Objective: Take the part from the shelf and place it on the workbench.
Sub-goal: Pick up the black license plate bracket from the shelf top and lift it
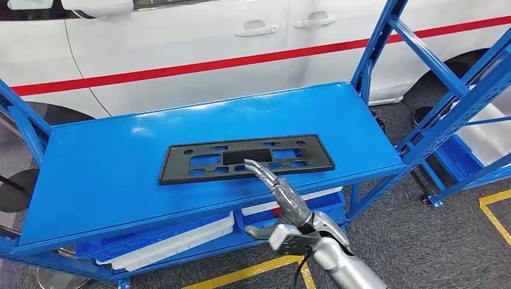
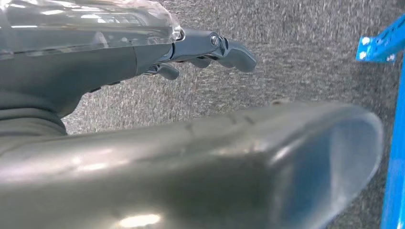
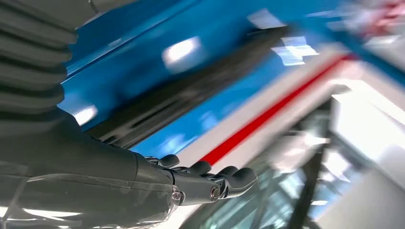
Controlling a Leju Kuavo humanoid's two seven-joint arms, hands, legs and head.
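A flat black plastic part (image 1: 244, 158) with several cut-outs lies in the middle of the blue shelf top (image 1: 108, 174). My right hand (image 1: 280, 195) reaches in from below, fingers stretched out, its fingertips (image 1: 253, 167) at or just over the part's near edge. It holds nothing. In the right wrist view the right hand (image 3: 200, 181) shows straight fingers, and the part (image 3: 191, 100) is a dark blurred strip on the blue surface. My left hand (image 2: 210, 50) hangs over grey carpet with nothing in it, fingers loosely extended.
A white car with a red stripe (image 1: 199, 63) stands right behind the shelf. Blue racking uprights (image 1: 446, 90) rise at the right. White trays (image 1: 181, 238) sit on the lower shelf level. Yellow floor tape (image 1: 497, 211) marks the carpet.
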